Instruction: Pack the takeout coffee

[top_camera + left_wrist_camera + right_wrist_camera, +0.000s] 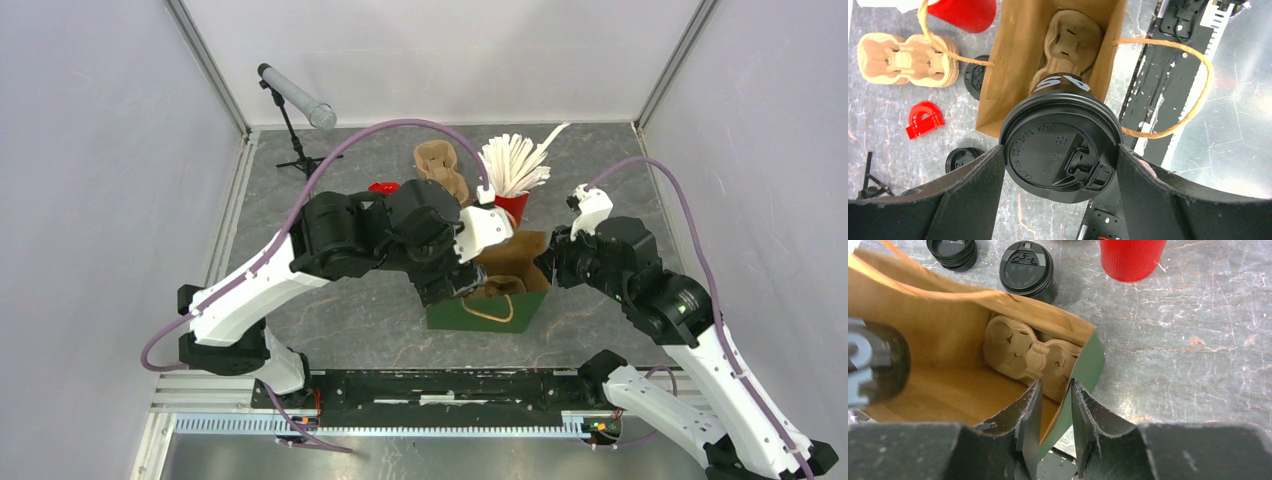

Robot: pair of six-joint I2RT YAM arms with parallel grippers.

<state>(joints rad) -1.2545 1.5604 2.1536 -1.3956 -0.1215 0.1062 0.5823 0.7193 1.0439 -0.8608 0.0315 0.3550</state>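
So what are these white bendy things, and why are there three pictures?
They are two robot arms. One picture looks down from above; the other two come from little cameras on each wrist. The left gripper holds a black-lidded coffee cup over an open paper bag, which already has a cardboard cup tray inside. The right gripper has the bag's edge between its fingers, which stand a little apart. On the grey table are also a red cup, white straws, spare lids, another lidded cup and more cardboard trays.
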